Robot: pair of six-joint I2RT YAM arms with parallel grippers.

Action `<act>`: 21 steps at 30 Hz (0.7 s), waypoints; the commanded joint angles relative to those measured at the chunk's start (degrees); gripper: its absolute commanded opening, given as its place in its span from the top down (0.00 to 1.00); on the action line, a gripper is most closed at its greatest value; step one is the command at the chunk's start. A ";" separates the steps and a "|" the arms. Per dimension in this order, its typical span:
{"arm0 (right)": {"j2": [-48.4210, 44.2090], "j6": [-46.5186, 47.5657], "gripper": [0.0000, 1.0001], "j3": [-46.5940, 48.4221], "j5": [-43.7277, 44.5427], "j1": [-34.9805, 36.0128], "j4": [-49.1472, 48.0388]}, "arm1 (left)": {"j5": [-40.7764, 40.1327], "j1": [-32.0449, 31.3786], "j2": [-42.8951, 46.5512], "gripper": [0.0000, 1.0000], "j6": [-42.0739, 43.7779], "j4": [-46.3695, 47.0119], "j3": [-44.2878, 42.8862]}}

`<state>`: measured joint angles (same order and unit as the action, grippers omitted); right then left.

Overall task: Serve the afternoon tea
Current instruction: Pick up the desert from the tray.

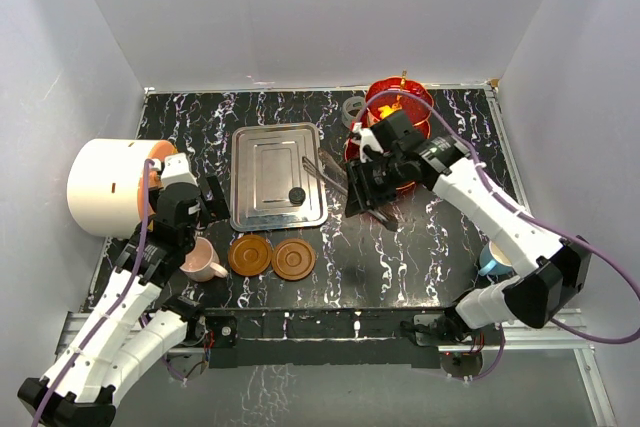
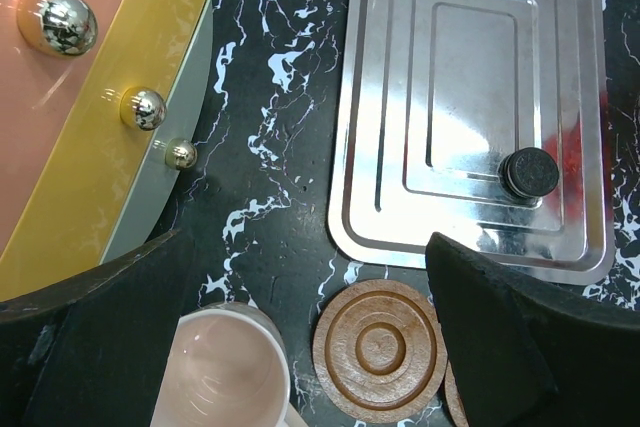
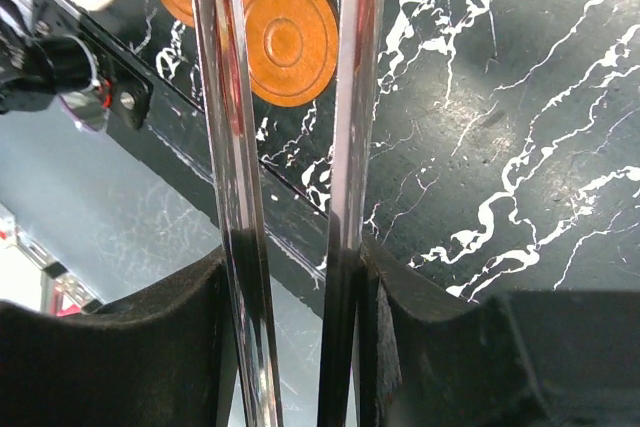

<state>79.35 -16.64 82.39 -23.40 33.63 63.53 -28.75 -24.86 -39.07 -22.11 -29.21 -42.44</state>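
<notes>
The red three-tier stand (image 1: 397,105) stands at the back right with orange sweets on it. My right gripper (image 1: 366,195) hovers in front of it, holding silver tongs (image 1: 326,171) whose two arms (image 3: 232,137) run up the right wrist view. A dark round sweet (image 1: 296,195) lies on the steel tray (image 1: 262,147) and shows in the left wrist view (image 2: 529,172). The pink cup (image 1: 200,261) stands next to two brown saucers (image 1: 250,254) (image 1: 294,260). My left gripper (image 1: 208,207) is open and empty above the cup (image 2: 220,372) and left saucer (image 2: 380,349). The blue cup (image 1: 493,259) stands at the right, half hidden by the right arm.
The big white drum with an orange face (image 1: 105,187) stands at the left, close to my left arm; its silver knobs (image 2: 143,107) show in the left wrist view. A small silver ring (image 1: 353,107) lies left of the stand. White walls surround the black marble table (image 1: 420,247).
</notes>
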 commanded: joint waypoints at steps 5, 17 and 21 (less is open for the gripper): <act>3.10 -2.62 0.61 -2.16 6.78 8.07 -5.30 | -0.91 -0.01 1.39 0.01 0.21 -0.41 -0.81; 8.17 -4.00 0.61 -5.67 7.25 10.79 -10.76 | -1.31 -0.01 1.32 0.01 0.40 -0.28 -0.87; 9.02 -4.24 0.60 -5.66 7.66 10.87 -11.78 | -1.31 0.04 1.06 0.01 0.49 -0.32 -0.93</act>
<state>88.47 -20.03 76.20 -16.40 44.10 56.27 -29.02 -24.86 -38.09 -22.09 -29.21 -42.44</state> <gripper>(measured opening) 0.395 0.986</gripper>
